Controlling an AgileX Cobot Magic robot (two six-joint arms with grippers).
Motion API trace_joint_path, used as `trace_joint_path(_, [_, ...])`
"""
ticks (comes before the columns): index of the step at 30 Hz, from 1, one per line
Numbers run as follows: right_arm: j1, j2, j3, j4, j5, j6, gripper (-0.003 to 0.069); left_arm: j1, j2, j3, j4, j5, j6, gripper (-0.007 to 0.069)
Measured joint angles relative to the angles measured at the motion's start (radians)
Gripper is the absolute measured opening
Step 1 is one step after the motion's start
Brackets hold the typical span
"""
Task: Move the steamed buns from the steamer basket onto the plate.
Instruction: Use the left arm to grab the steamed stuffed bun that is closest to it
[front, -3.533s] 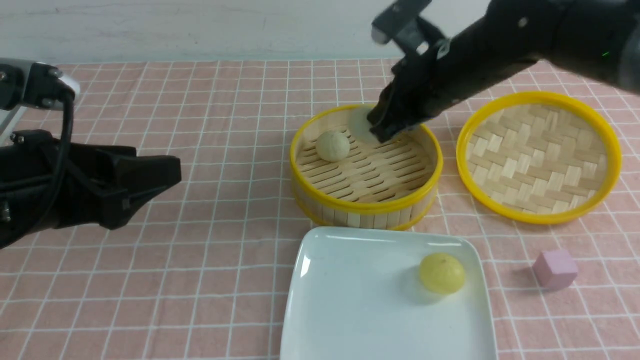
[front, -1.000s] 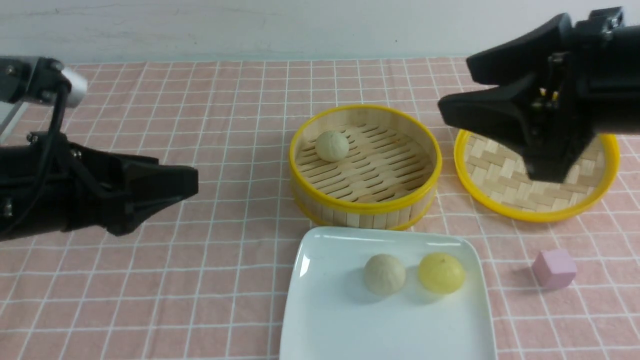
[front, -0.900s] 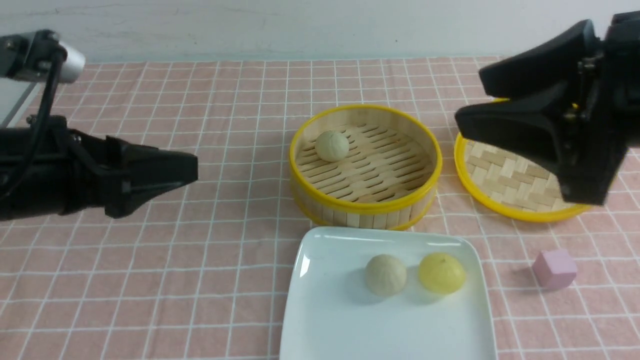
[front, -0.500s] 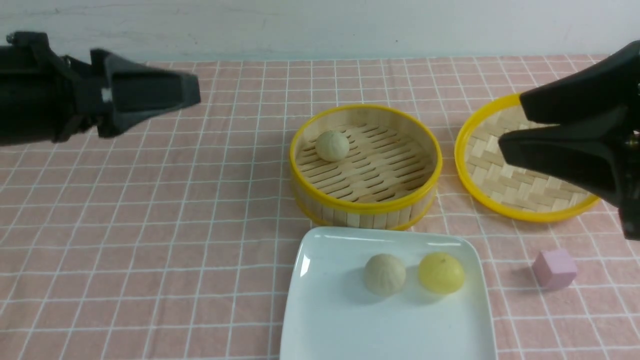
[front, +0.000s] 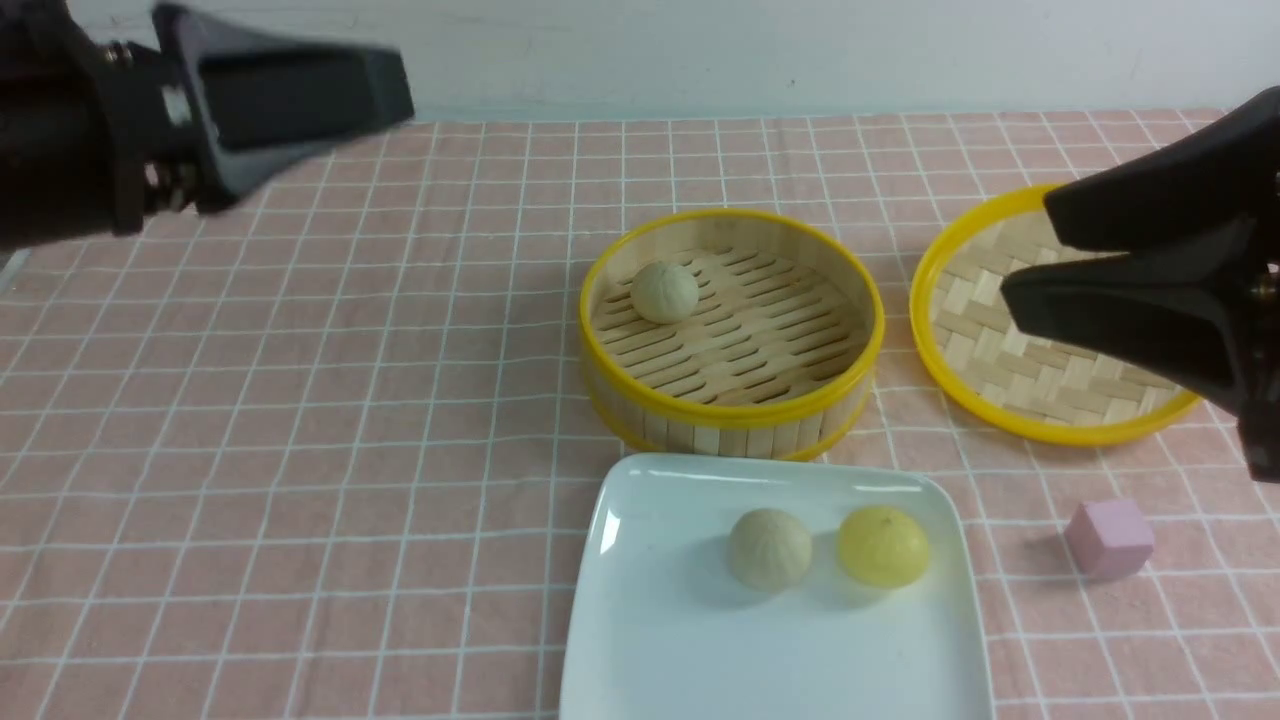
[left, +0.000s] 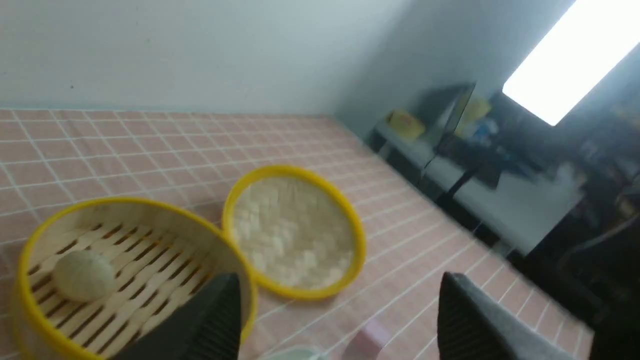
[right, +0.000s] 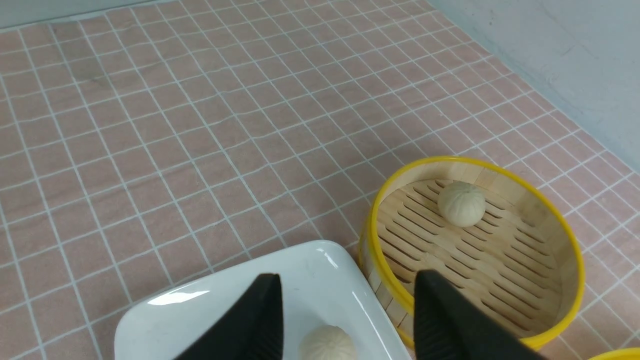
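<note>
The steamer basket (front: 722, 425) stands mid-table and holds one pale bun (front: 664, 291) at its far left. In front of it, the white plate (front: 670, 640) carries a pale bun (front: 769, 548) and the yellow bun (front: 883, 545) side by side. My left gripper (front: 398, 85) is open and empty, raised at the far left, well away from the basket. My right gripper (front: 1028, 250) is open and empty, hovering over the lid to the right of the basket. The left wrist view shows the basket's bun (left: 77, 276). The right wrist view shows it too (right: 461, 203).
The shallow woven lid (front: 985, 300) lies right of the basket, partly under my right gripper. A small pink cube (front: 1110, 538) sits right of the plate. A pink checked cloth (front: 300, 450) covers the table and a pale wall runs along the back.
My right gripper carried a pale bun from the basket to the plate, let go and drew back right over the lid. My left gripper rose up and back at the left.
</note>
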Motion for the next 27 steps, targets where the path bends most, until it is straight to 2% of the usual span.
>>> trace_joint_path(3, [0.000, 0.000, 0.000, 0.000, 0.000, 0.000, 0.0369, 0.000, 0.000, 0.000, 0.194, 0.007, 0.105, 0.0526])
trace_joint_path(4, [0.000, 0.000, 0.000, 0.000, 0.000, 0.000, 0.0369, 0.000, 0.000, 0.000, 0.194, 0.007, 0.110, 0.0526])
trace_joint_path(6, [0.000, 0.000, 0.000, 0.000, 0.000, 0.000, 0.0369, 0.000, 0.000, 0.000, 0.347, -0.012, 0.144, 0.0526])
trace_joint_path(9, [0.000, 0.000, 0.000, -0.001, 0.000, 0.000, 0.0369, 0.000, 0.000, 0.000, 0.473, -0.048, 0.135, 0.0526])
trace_joint_path(11, [0.000, 0.000, 0.000, -0.001, 0.000, 0.000, 0.0369, 0.000, 0.000, 0.000, 0.549, -0.079, 0.077, 0.0526])
trace_joint_path(15, [0.000, 0.000, 0.000, -0.001, 0.000, 0.000, 0.0369, 0.000, 0.000, 0.000, 0.688, -0.161, -0.147, 0.0526])
trace_joint_path(22, [0.000, 0.000, 0.000, -0.001, -0.001, 0.000, 0.0369, 0.000, 0.000, 0.000, 0.902, -0.237, -0.767, 0.0526])
trace_joint_path(23, [0.000, 0.000, 0.000, -0.001, -0.001, 0.000, 0.0369, 0.000, 0.000, 0.000, 0.906, -0.237, -0.783, 0.0526])
trace_joint_path(25, [0.000, 0.000, 0.000, -0.001, -0.001, 0.000, 0.0369, 0.000, 0.000, 0.000, 0.938, -0.264, -0.933, 0.0526])
trace_joint_path(27, [0.000, 0.000, 0.000, -0.001, -0.001, 0.000, 0.0369, 0.000, 0.000, 0.000, 0.937, -0.288, -0.970, 0.0526])
